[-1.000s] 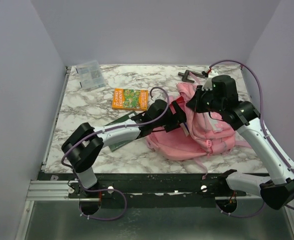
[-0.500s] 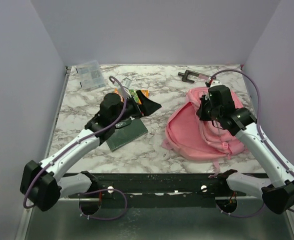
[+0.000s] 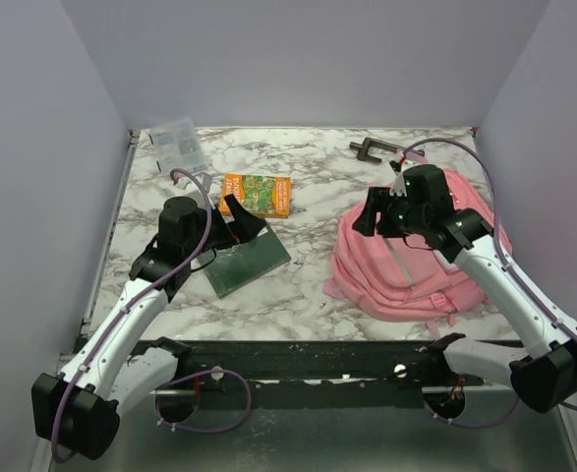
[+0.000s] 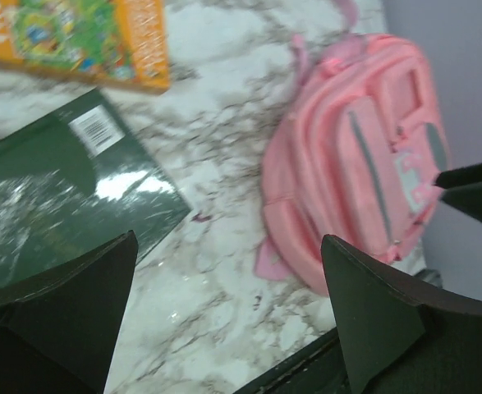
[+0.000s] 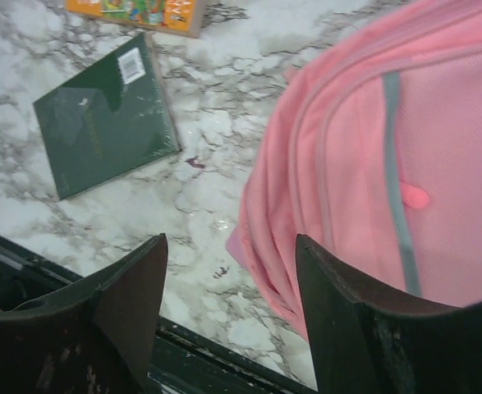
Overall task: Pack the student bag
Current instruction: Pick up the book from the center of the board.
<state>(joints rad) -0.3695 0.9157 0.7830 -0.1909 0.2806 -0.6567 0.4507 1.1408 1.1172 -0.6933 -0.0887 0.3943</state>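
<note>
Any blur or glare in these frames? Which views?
Left wrist: soft all over, white glare on the green book. Right wrist: sharper, faint sheen on the marble table. Top external: crisp and evenly lit, student bag well exposed.

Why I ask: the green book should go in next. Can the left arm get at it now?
Probably yes. The left fingers are open well above the green book, near its far corner. Nothing lies on it, and the orange book sits apart from it.
</note>
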